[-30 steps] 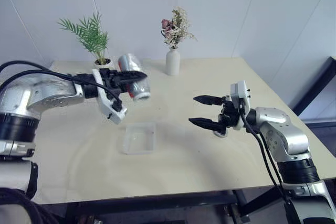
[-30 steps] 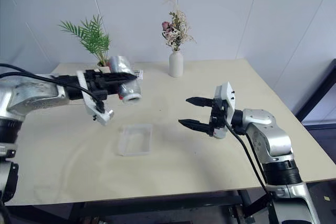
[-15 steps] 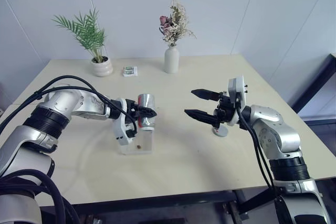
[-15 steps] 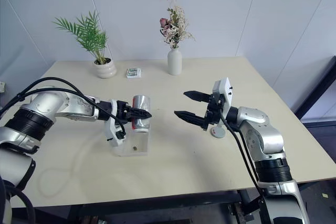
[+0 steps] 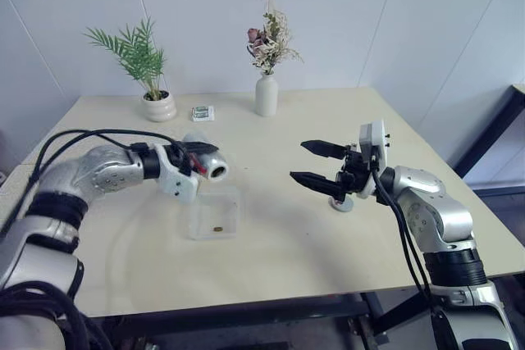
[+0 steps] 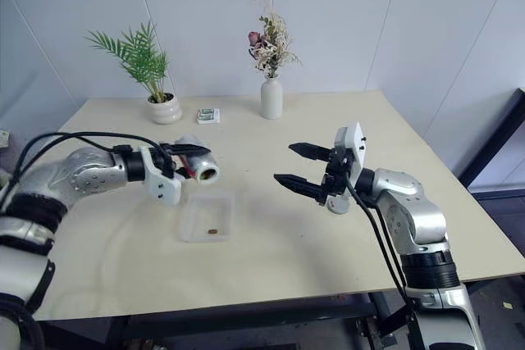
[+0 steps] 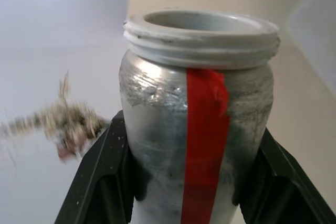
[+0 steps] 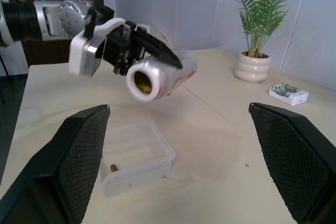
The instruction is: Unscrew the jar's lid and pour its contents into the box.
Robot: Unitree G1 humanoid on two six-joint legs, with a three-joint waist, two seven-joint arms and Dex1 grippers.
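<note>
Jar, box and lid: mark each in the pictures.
jar [image 7: 199,129], left wrist view, on its red-striped side.
box [image 5: 233,202], left eye view, on its bare right wall.
lid [image 5: 343,204], left eye view, on its top, lying on the table under the right gripper.

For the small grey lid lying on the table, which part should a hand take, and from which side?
Grip the lid across its round rim, coming from above. It lies flat and low on the table, so a level approach finds little edge. Right hand is open beside it.
</note>
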